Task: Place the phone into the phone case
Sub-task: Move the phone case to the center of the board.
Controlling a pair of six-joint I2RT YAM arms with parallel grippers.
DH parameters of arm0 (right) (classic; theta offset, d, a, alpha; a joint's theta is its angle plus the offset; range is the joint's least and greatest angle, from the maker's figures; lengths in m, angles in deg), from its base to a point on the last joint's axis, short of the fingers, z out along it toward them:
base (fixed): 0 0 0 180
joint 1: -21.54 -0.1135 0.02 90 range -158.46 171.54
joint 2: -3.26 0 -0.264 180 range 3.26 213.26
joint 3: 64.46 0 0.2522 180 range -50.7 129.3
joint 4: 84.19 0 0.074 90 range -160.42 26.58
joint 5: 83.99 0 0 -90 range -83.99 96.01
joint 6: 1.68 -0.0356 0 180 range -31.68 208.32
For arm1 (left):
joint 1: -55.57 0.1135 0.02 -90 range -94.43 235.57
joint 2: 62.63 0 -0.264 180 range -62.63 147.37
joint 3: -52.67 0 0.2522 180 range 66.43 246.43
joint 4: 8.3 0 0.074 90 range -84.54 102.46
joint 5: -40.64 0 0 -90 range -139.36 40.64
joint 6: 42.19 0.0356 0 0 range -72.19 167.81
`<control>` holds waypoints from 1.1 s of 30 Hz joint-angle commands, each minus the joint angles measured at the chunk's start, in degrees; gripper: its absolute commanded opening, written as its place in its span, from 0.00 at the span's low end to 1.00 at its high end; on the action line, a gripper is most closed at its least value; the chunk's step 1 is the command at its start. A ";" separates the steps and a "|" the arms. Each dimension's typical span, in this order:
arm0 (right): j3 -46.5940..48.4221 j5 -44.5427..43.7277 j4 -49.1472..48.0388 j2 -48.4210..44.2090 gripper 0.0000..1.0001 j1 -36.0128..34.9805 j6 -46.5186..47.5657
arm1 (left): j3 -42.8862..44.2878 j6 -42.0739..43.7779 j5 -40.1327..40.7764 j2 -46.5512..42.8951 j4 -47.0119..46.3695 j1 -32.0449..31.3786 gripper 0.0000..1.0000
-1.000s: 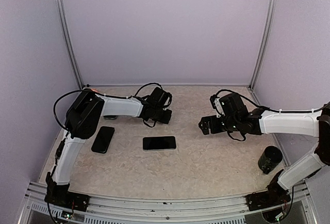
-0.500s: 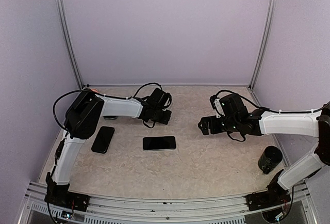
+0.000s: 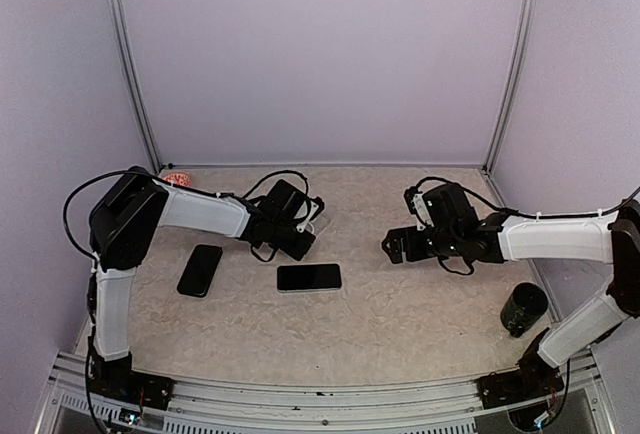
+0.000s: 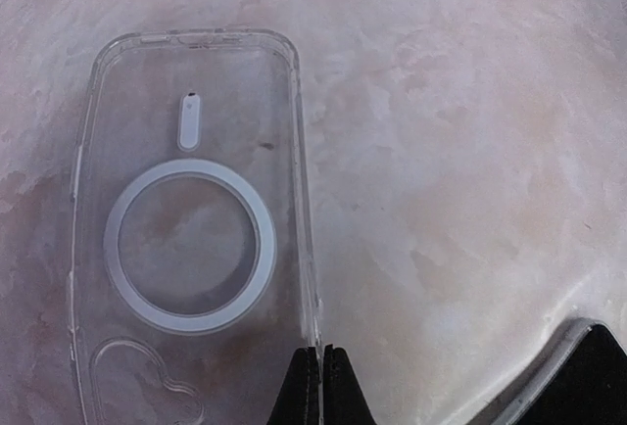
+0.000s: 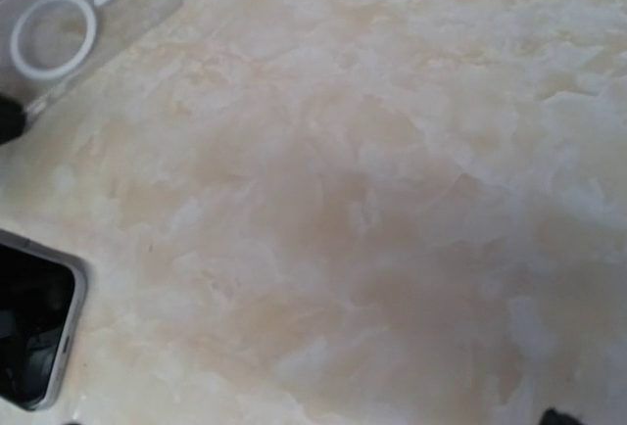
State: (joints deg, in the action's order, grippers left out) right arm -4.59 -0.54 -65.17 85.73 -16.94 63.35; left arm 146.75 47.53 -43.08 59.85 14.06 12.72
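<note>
Over on the left side of the table [image 3: 420, 304], what had changed in that last second? the operator asked.

My left arm had swung its elbow out wide, I said, and my left gripper [image 4: 321, 386] had come nearer and a little leftward. My right gripper [image 3: 395, 246] had scarcely stirred.

And your fingers?

My left ones were pinched narrow on the long right wall of the clear phone case [image 4: 186, 249], which lay open side up with its white ring showing. My right ones were wide open. They hardly showed in their own camera.

Where was the phone?

The phone [image 3: 309, 277] lay flat and face up at the middle of the table, just beside my left gripper. One dark corner of it showed at the edge of my left wrist view. A second dark handset [image 3: 200, 270] lay apart, further left.

So what did the move mean?

I judged I was bringing the case towards the phone. Nothing was seated yet, and phone and case were not touching.
</note>
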 commanded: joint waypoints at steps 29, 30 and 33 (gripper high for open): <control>-1.08 2.94 -3.34 1.67 1.00 0.38 -1.69 | -7.55 6.51 -9.48 -6.04 -2.24 -1.67 0.18; -1.10 3.02 -3.44 1.72 1.00 0.38 -1.81 | -7.53 6.59 -9.15 -6.03 -2.04 -1.75 0.20; -1.36 3.55 -4.01 2.05 1.00 0.29 -2.00 | -7.70 6.58 -8.81 -6.09 -2.05 -1.88 0.27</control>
State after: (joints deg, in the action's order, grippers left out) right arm -4.92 2.15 -67.38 87.07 -16.94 62.03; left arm 138.68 54.09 -53.46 53.51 11.46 11.37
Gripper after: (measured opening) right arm 0.996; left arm 0.237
